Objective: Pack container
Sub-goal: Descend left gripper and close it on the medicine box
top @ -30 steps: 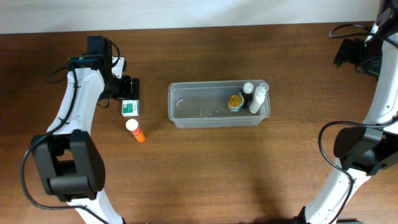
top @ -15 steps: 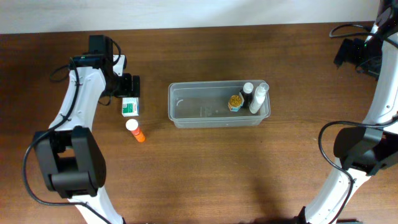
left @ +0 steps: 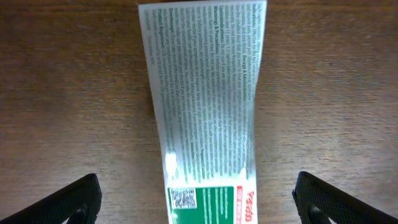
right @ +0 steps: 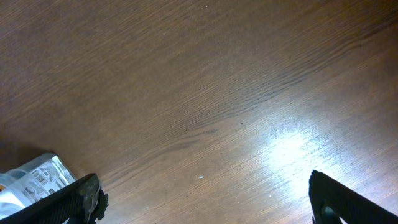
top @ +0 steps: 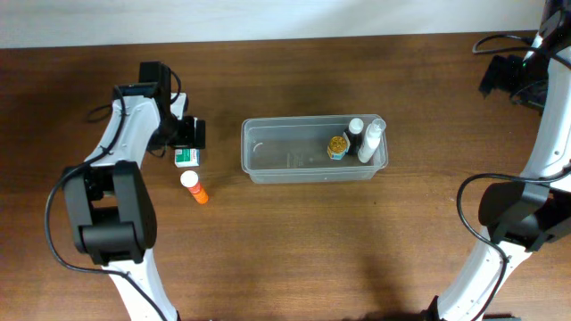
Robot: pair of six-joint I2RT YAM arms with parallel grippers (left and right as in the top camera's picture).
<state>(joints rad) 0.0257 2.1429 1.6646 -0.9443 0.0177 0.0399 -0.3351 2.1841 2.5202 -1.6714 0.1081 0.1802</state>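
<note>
The container (top: 268, 166), a clear rectangular tub, stands mid-table. At its right end are a small jar with yellow contents (top: 337, 145), a dark bottle with a white cap (top: 355, 133) and a white bottle (top: 369, 143). Left of the tub lies a green and white box (top: 186, 157) (left: 205, 106). An orange bottle with a white cap (top: 194, 187) stands just in front of it. My left gripper (top: 188, 134) (left: 199, 205) hangs open over the box, a fingertip (left: 71, 200) on each side and clear of it. My right gripper (top: 496, 78) (right: 205, 199) is open over bare wood at the far right.
The wooden table's far edge (top: 285, 39) runs along the top, with a pale wall behind. Black cables (top: 500, 41) lie at the far right corner. A pale shiny thing (right: 31, 177) shows at the lower left of the right wrist view.
My left arm has shifted a little right and nearer, bringing its open gripper over the box. The right arm and all objects have stayed put.
</note>
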